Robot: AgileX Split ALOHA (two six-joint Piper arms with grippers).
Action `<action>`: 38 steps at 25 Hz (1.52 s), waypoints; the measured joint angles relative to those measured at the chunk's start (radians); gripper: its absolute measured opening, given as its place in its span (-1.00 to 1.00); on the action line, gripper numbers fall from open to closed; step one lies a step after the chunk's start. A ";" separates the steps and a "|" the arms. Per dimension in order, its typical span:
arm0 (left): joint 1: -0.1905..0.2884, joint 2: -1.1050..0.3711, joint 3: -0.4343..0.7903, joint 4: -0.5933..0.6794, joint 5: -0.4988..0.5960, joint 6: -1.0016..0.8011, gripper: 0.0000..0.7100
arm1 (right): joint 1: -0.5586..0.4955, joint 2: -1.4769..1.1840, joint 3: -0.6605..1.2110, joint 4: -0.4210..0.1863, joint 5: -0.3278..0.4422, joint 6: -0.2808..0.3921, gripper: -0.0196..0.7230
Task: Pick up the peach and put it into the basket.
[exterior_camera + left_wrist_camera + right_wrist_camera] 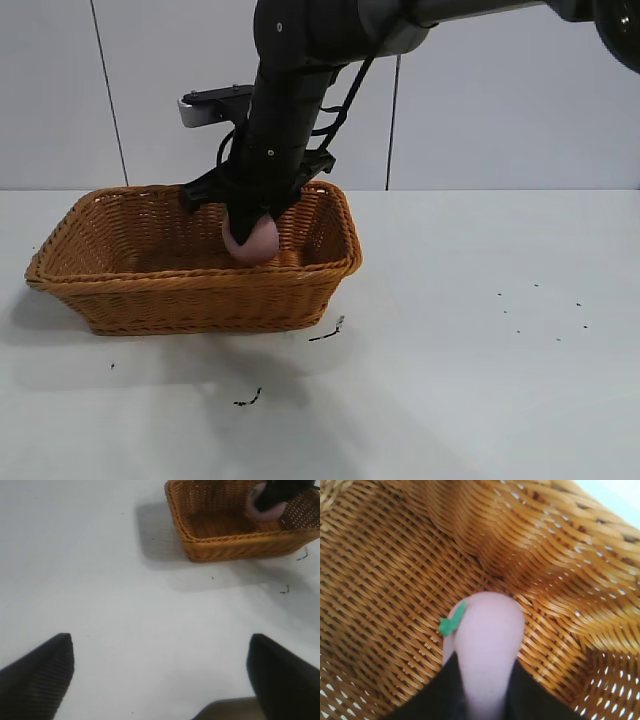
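The pale-pink peach with its small green leaf hangs inside the right end of the orange-brown wicker basket, just above its woven floor. My right gripper reaches down into the basket from above. Its two black fingers press the peach from both sides, so it is shut on the peach. The left wrist view shows the basket and the peach far off. My left gripper hovers open over bare table, apart from the basket.
The basket stands on a white table, at the left of the exterior view. Small dark specks and scraps lie on the table in front of and to the right of the basket. A pale panelled wall stands behind.
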 joint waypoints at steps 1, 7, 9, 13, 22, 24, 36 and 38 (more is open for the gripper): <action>0.000 0.000 0.000 0.000 0.000 0.000 0.95 | 0.000 -0.012 -0.011 0.000 0.011 -0.002 0.90; 0.000 0.000 0.000 0.000 0.000 0.000 0.95 | -0.016 -0.075 -0.134 0.001 0.077 0.012 0.91; 0.000 0.000 0.000 0.000 0.000 0.000 0.95 | -0.038 -0.081 -0.185 0.004 0.113 0.021 0.91; 0.000 0.000 0.000 0.000 0.000 0.000 0.95 | -0.128 -0.083 -0.214 0.004 0.139 0.037 0.91; 0.000 0.000 0.000 0.000 0.000 0.000 0.95 | -0.428 -0.079 -0.215 -0.004 0.200 0.043 0.91; 0.000 0.000 0.000 0.000 0.000 0.000 0.95 | -0.487 -0.079 -0.215 -0.007 0.228 0.043 0.91; 0.000 0.000 0.000 0.000 0.000 0.000 0.95 | -0.561 -0.198 -0.113 -0.037 0.292 0.043 0.91; 0.000 0.000 0.000 0.000 0.000 0.000 0.95 | -0.561 -0.266 -0.039 -0.029 0.291 0.044 0.91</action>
